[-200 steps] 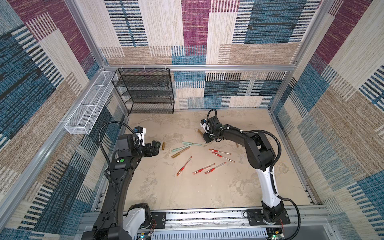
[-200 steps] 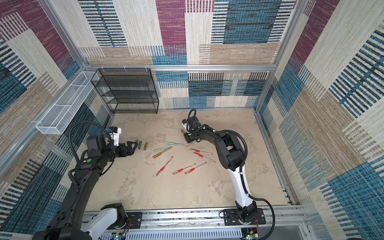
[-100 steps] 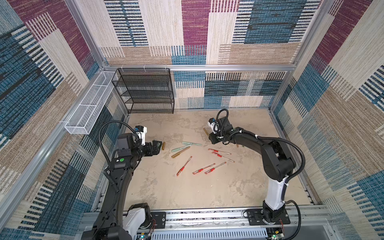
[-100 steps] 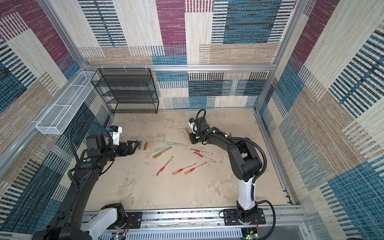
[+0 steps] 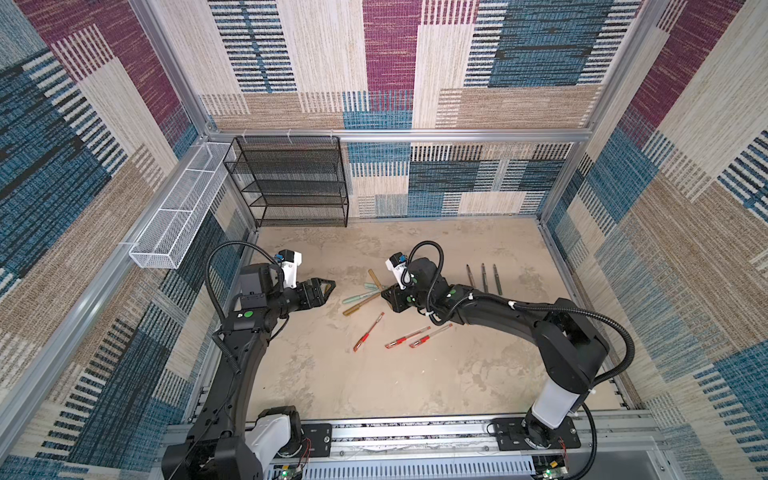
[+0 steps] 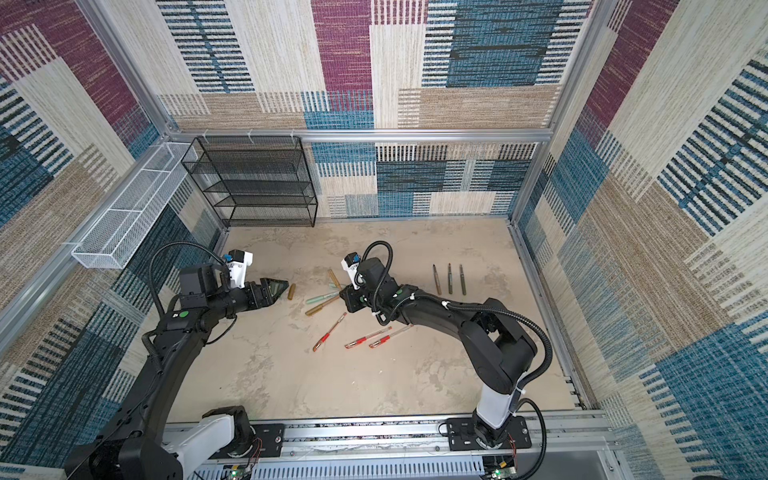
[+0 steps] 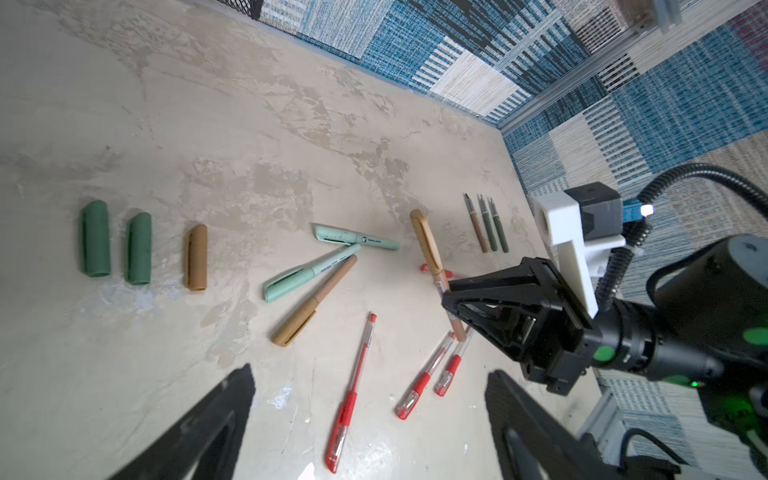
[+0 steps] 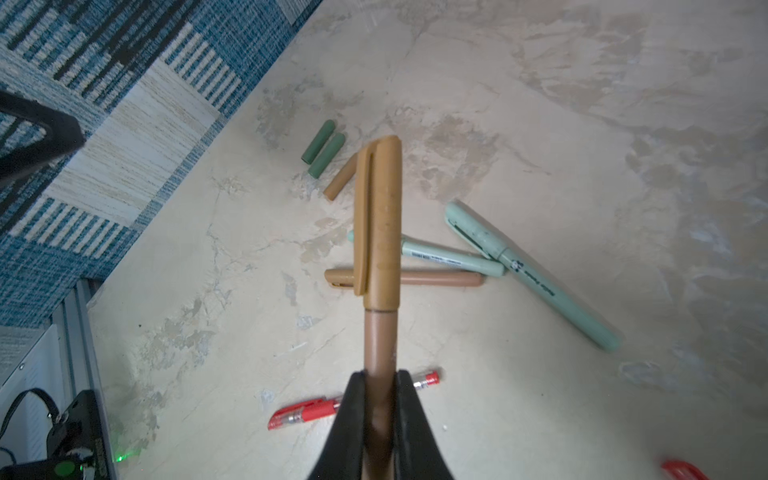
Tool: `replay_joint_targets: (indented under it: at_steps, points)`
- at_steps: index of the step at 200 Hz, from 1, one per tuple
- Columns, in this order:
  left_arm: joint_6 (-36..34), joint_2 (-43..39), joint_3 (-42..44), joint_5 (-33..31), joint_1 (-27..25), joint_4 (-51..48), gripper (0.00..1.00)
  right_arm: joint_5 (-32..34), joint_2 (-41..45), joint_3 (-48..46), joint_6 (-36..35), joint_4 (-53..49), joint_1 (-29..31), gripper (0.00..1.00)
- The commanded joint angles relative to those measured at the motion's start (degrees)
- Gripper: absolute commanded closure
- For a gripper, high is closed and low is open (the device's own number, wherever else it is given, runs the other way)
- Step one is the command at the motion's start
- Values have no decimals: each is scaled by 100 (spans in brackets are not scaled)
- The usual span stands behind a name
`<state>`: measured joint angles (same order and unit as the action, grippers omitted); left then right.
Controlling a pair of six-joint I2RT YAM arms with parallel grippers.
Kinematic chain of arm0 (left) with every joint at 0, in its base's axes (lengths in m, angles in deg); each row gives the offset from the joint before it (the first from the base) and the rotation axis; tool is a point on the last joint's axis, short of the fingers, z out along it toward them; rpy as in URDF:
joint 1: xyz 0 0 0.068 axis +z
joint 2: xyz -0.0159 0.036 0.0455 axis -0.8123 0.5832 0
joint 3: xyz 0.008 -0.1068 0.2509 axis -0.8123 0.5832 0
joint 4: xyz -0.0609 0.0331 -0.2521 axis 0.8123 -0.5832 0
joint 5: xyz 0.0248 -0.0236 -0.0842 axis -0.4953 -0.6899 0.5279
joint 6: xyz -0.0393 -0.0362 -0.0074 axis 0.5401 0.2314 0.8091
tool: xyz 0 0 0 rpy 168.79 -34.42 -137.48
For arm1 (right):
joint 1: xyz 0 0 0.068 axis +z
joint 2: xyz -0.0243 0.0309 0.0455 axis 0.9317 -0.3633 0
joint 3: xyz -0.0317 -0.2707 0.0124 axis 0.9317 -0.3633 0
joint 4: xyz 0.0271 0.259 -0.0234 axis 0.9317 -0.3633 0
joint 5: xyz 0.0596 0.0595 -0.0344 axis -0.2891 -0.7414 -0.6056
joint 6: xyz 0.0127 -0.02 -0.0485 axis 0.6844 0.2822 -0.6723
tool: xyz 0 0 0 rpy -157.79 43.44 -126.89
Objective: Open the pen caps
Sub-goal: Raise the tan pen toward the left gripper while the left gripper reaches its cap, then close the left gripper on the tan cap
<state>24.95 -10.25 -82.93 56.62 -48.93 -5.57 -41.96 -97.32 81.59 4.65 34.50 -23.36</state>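
Now the right gripper [image 8: 380, 380] is clenched on the barrel of a golden-brown pen [image 8: 380, 336]. Its cap [image 8: 380, 224] is raised above the desk [image 7: 208, 124] and aimed toward the left gripper [image 5: 326, 289], which hangs released nearby. If the cap sticks, the smooth barrel may slide through that narrow hold, or a crooked pull could twist the pen loose.

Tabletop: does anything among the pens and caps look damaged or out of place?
Nothing stands out. Three loose caps lie in a row, three bare barrels in another; the capped pens are scattered but intact. The right gripper has its jaws shut on a brown pen, cap on; the left gripper is open, empty.
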Motion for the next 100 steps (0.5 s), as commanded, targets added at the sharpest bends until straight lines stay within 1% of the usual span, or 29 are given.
replay_joint_targets:
  at_steps: [1,17,45,74,100]
  points:
    - [570,174,-181,276,-123,209,11,630,6,130,291,344,297,94]
    - [654,394,-400,169,-278,79,15,893,-53,261,393,250,485,94]
    - [743,754,-776,34,-612,-65,16,1256,-53,325,596,257,773,94]
    - [1016,1118,-877,-83,-858,130,20,1438,-250,682,707,-54,987,95]
    - [943,1324,-971,-306,-1049,115,24,1439,-369,791,757,-18,1169,94]
